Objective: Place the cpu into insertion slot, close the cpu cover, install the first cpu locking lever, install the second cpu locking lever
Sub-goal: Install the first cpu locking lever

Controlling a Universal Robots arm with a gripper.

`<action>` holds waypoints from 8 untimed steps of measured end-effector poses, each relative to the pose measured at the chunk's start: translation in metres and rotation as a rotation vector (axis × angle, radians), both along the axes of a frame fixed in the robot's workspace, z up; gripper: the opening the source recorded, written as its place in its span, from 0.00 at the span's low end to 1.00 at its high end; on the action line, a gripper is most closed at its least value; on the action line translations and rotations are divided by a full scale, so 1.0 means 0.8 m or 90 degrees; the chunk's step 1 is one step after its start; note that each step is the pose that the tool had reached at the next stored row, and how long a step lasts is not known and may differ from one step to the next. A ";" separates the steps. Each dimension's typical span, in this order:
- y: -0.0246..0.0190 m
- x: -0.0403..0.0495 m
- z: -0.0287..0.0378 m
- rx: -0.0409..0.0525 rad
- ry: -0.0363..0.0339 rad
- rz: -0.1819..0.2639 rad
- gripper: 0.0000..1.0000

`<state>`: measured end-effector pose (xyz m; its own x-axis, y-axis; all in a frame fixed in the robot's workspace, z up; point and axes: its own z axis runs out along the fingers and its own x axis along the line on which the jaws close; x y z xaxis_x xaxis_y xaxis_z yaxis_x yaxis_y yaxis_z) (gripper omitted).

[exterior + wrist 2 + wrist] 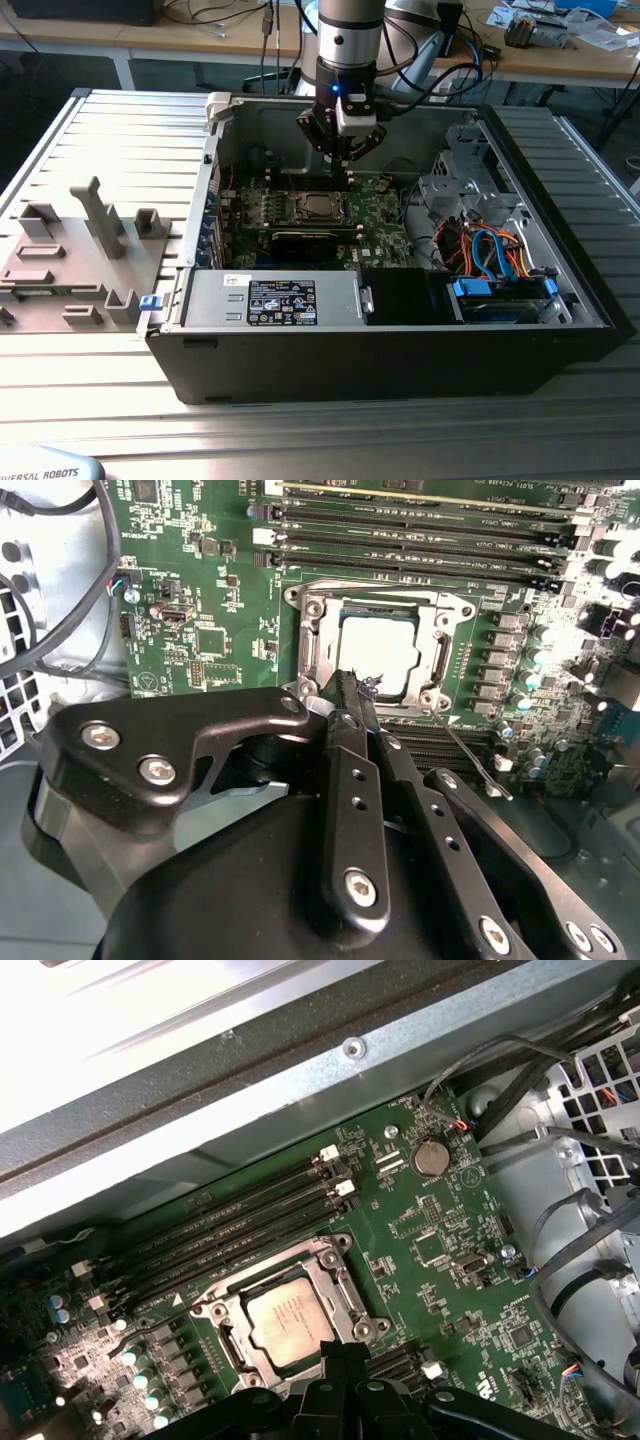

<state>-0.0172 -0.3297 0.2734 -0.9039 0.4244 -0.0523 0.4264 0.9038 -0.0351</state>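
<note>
Cpu, a small flat square chip with a dull silver-grey metal top (385,658), lies flat in the insertion slot, a square dark socket recess with a silvery rim (230,1345). The cpu cover, a thin silvery metal frame plate with 1 large square cut-out (385,602), lies down around the chip and leaves its top bare.

From the exterior view's left, a grey plastic fixture plate with upright holders (60,260) rests on the ribbed metal table (300,430). Beside it stands the open black computer case (380,350). It holds a silver power supply box (270,298) at its front wall, the green circuit board (385,215) carrying the socket, and, toward the right, a metal drive cage with blue and orange cables (495,250).

The black gripper (352,688) hangs over the board with its 2 fingers drawn together, their tips at 1 corner of the cover, just beside the chip; whether they touch it cannot be told. A thin metal wire lever (470,750) slants away from another corner.
</note>
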 end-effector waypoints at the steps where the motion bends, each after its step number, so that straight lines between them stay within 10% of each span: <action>1: 0.0000 0.000 0.0000 0.0000 0.0001 0.001 0.11; 8: 0.0000 0.000 0.0000 0.0000 0.0000 0.010 0.11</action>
<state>-0.0172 -0.3297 0.2734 -0.9103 0.4106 -0.0522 0.4126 0.9103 -0.0352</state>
